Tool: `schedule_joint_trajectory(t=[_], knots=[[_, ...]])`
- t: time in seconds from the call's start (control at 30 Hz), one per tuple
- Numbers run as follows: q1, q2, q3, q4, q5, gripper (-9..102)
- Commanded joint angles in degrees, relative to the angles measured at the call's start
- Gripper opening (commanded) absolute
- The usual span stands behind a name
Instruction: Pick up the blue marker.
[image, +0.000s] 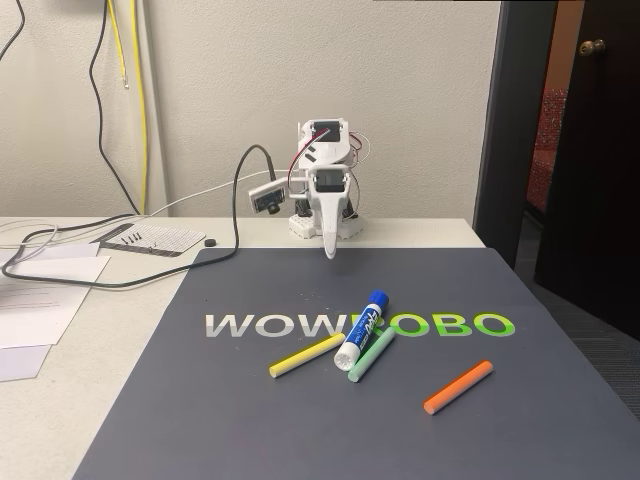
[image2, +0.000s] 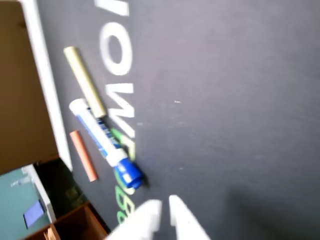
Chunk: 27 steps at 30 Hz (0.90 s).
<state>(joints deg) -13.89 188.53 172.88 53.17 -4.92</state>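
Lying diagonally on the dark mat (image: 250, 420) that covers the desk (image: 70, 400), the blue marker (image: 362, 329) is the thick white-barrelled one, its blue cap pointing up and to the right in the fixed view, toward the arm, and its white tail toward the camera. The claw (image: 329, 250) hangs tip-down above the far edge of the mat, well apart from the marker, which lies nearer the camera and slightly to the right of it in that view. In the wrist view the claw (image2: 165, 207) enters from the bottom edge with its two white tips nearly together, only a thin slit between them, and it grips nothing. From there the marker (image2: 102, 142) sits ahead and to the left, capped end closest to the tips, long axis slanting away up-left. A green stick (image: 371, 355) lies just beside the marker along its right flank and seems to touch it, and a yellow stick (image: 305, 355) rests near its tail. The reach likely calls for going forward and spreading the tips across the barrel.
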Motion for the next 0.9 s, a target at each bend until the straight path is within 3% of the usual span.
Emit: schedule_joint_trajectory(t=[0.0,0.1,0.37,0.57,0.73,0.87], knots=[[-1.9,-6.7,-5.6,-10.4,-5.2,15],[-2.6,-29.1,-18.2,-16.4,-16.7,20],[-3.9,-70.3,-59.1,-0.4,-37.6,30],[-5.0,-87.5,-75.4,3.9,-44.0,30],[-5.1,-102.7,-91.6,14.7,-56.2,32],[-4.7,-106.4,-92.7,13.5,-60.6,32]])
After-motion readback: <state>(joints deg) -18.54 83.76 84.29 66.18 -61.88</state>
